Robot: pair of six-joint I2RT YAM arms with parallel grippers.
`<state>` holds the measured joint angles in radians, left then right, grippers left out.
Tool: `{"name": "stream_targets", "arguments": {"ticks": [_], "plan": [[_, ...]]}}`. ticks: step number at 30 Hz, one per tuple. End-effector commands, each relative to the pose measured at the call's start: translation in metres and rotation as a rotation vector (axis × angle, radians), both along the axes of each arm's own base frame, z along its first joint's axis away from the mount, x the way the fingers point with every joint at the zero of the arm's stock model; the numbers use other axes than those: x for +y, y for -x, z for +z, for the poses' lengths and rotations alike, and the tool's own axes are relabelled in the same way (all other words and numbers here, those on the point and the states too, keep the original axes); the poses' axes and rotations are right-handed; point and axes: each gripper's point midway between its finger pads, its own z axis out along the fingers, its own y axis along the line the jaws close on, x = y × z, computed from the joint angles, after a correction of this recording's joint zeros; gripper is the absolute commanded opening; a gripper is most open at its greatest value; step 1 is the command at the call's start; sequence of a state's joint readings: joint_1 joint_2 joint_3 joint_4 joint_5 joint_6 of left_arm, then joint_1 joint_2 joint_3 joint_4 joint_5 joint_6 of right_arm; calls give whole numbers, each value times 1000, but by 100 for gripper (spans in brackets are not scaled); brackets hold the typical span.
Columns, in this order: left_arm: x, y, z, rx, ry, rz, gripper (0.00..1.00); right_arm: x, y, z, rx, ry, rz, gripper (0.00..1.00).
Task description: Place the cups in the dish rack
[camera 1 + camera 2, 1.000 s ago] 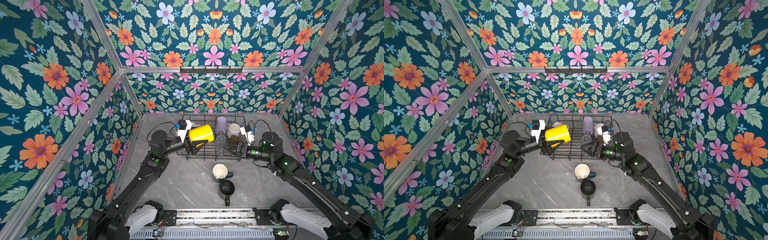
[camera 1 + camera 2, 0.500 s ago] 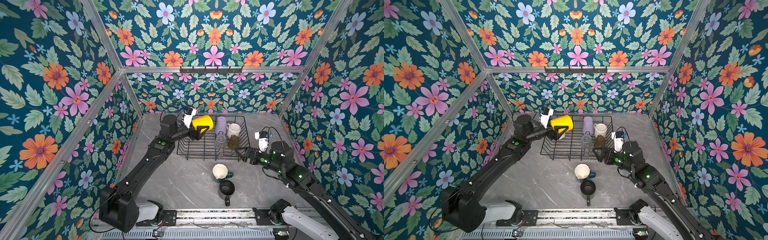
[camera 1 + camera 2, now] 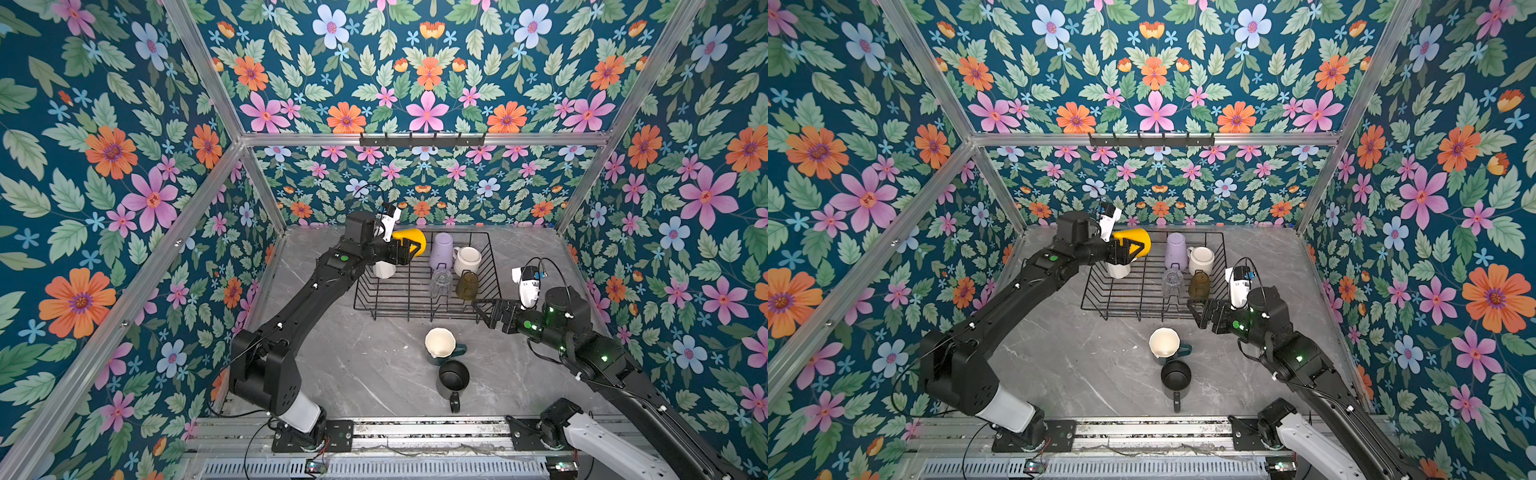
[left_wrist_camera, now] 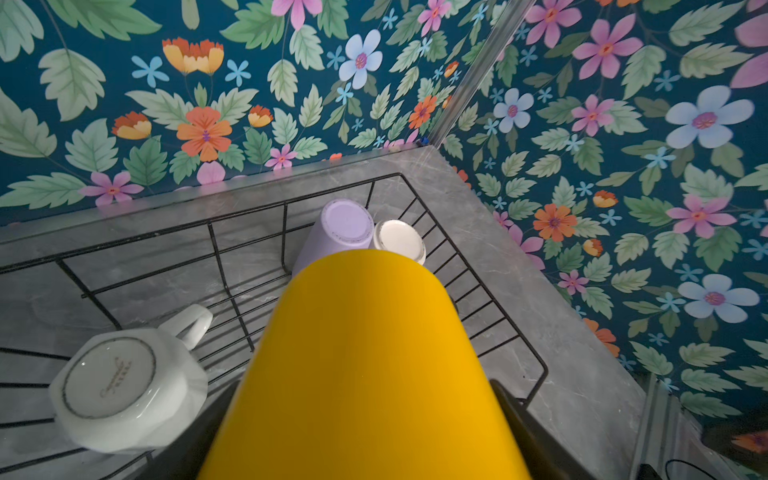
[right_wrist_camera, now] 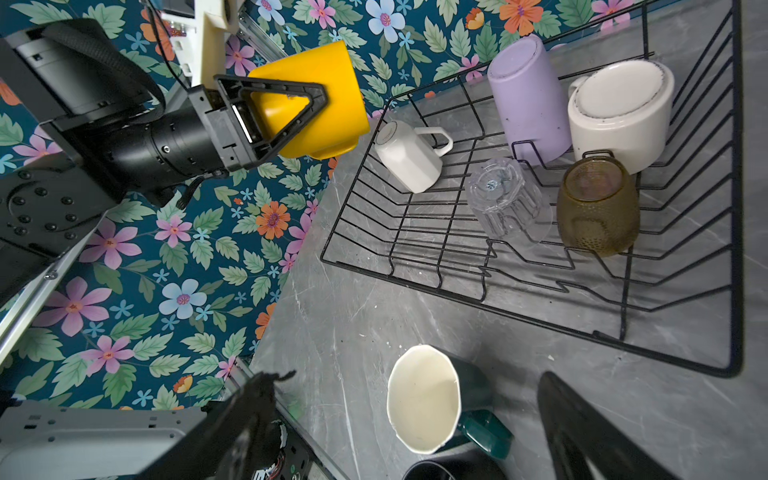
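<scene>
My left gripper (image 3: 404,252) is shut on the yellow mug (image 3: 412,240), held above the back left of the dish rack (image 3: 415,319). That yellow mug (image 4: 365,365) fills the left wrist view and hides the fingers. In the rack stand, upside down, a white mug (image 3: 384,270), a lavender tumbler (image 3: 441,251), another white mug (image 3: 467,259), a clear glass (image 3: 441,282) and an amber glass (image 3: 466,284). On the table in front of the rack stand a dark green mug (image 3: 442,345) and a black mug (image 3: 453,376). My right gripper (image 3: 484,311) is open and empty at the rack's front right corner.
Flowered walls close in the grey marble table (image 3: 374,374) on three sides. A metal rail (image 3: 415,432) with both arm bases runs along the front edge. A hook bar (image 3: 422,139) hangs high on the back wall.
My left arm has carried the yellow mug from the rack's front left back and down to its back left. My right gripper has drawn back from the amber glass in the rack and opened wider.
</scene>
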<state>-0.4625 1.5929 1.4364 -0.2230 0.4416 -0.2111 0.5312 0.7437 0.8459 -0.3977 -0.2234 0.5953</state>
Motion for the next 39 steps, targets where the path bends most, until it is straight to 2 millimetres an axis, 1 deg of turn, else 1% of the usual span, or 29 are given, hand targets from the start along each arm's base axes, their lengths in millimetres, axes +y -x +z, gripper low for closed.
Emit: {"name": "stream_targets", "arguments": {"ticks": [1, 4, 9, 14, 27, 32, 39], "plan": [[1, -12, -5, 14, -45, 50, 0, -4, -1, 0, -21, 26, -16, 98], [-1, -22, -20, 59, -95, 76, 0, -6, -1, -2, -20, 33, -19, 98], [-5, -35, -35, 101, -157, 106, 0, -8, 0, -5, -19, 47, -26, 98], [-12, -46, -56, 148, -214, 122, 0, -12, 1, -10, -12, 64, -39, 98], [-21, -75, -107, 211, -330, 186, 0, -14, 5, -16, -2, 66, -39, 98], [-27, -82, -126, 240, -344, 182, 0, -13, 5, -19, 7, 62, -35, 98], [-33, -86, -148, 268, -370, 175, 0, -12, 6, -21, 14, 57, -30, 98]]}}
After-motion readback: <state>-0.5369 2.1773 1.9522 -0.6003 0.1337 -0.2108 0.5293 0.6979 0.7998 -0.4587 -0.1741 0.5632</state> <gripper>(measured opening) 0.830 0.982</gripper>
